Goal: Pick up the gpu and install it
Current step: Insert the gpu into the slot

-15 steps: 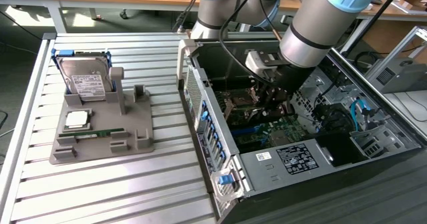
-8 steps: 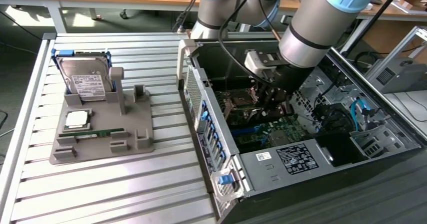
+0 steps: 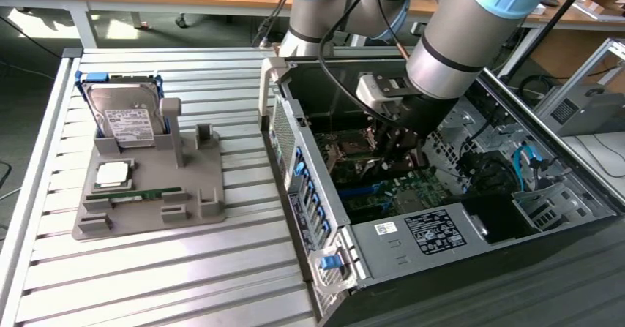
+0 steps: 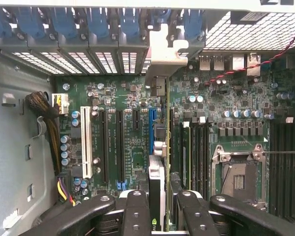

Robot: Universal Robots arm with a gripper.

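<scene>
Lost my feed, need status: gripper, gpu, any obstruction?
Gripper shut on gpu. Held edge-on over motherboard slots, inside computer case. Nothing seen blocking.

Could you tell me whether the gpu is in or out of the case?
In: the gripper holds the gpu edge-on over the motherboard.

You had the holder point(image 3: 146, 217) on the table point(image 3: 176, 283) toward the exterior view's left edge, and the computer case point(image 3: 391, 248) lying open beside it toward the exterior view's right. On the holder, the hard drive point(image 3: 122, 115) stood upright at the far end; the processor chip point(image 3: 113, 173) lay nearer, and the memory stick point(image 3: 137, 193) just in front of it. Inside the case, your gripper point(image 4: 160, 196) hung over the motherboard point(image 4: 123, 98). The graphics card point(image 4: 156, 177) stood on edge between its fingers point(image 4: 135, 206), between the long expansion slots and the memory slots, its bracket end against the case's rear wall. The processor socket point(image 4: 238, 177) lay beyond the memory slots.
</scene>
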